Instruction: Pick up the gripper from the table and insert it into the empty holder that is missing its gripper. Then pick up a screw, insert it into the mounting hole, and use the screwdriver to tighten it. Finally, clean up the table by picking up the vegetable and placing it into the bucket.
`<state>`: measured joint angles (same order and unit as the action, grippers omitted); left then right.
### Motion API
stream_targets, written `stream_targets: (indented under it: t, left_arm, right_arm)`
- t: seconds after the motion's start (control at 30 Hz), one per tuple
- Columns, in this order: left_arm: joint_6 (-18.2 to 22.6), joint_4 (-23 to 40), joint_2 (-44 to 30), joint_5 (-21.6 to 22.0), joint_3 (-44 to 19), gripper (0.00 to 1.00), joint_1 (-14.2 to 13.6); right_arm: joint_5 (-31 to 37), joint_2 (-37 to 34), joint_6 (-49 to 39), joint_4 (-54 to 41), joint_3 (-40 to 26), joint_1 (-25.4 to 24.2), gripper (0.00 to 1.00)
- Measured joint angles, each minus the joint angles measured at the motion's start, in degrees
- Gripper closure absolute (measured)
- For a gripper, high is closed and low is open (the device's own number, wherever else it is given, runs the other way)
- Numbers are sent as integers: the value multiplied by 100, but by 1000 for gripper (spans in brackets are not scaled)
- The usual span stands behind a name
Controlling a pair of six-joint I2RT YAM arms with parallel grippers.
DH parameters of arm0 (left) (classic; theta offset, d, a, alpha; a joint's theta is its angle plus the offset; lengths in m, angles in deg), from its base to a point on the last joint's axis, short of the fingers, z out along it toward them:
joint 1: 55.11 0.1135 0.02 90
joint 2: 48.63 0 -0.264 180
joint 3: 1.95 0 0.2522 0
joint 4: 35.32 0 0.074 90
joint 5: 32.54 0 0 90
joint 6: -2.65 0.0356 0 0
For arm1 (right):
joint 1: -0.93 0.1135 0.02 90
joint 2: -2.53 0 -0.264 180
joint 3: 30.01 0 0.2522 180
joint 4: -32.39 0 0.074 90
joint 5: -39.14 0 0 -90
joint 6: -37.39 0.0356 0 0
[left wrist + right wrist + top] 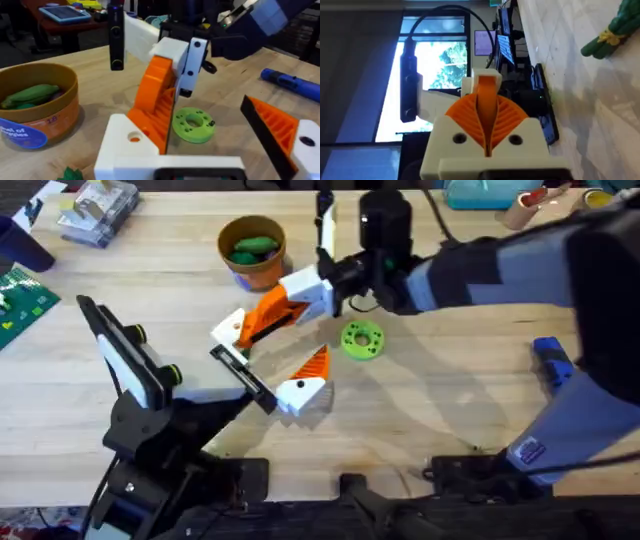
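My right gripper (316, 292) is shut on the orange ribbed gripper (268, 312), which slants down to the cream-white holder (228, 330) on its black bar (248, 378). In the left wrist view the gripper (156, 97) meets the holder (125, 147); I cannot tell how deep it sits. My left gripper (275, 360) stands open around it. The blue screwdriver (552, 360) lies at the far right of the table (450, 400). A green vegetable (610, 35) lies on the wood. The bucket (252, 268) holds green vegetables. The screw is out of view.
A green flanged ring (362, 340) lies just right of the held part. The orange-and-white wedge finger (305, 385) sits at the bar's other end. Boxes and clutter line the table's far edge and left corner. The right arm spans the table's right half.
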<state>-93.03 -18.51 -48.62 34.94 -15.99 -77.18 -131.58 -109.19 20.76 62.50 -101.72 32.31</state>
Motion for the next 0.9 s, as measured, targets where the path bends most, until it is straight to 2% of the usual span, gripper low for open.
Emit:
stream_targets:
  t: [0.37,0.9]
  left_arm:
    - [0,10,0,309,0,10,48]
    - [-24,16,0,458,0,10,63]
  right_arm:
    - [-148,-594,34,-447,-926,269,976]
    - [8,-643,34,-415,-1016,338,988]
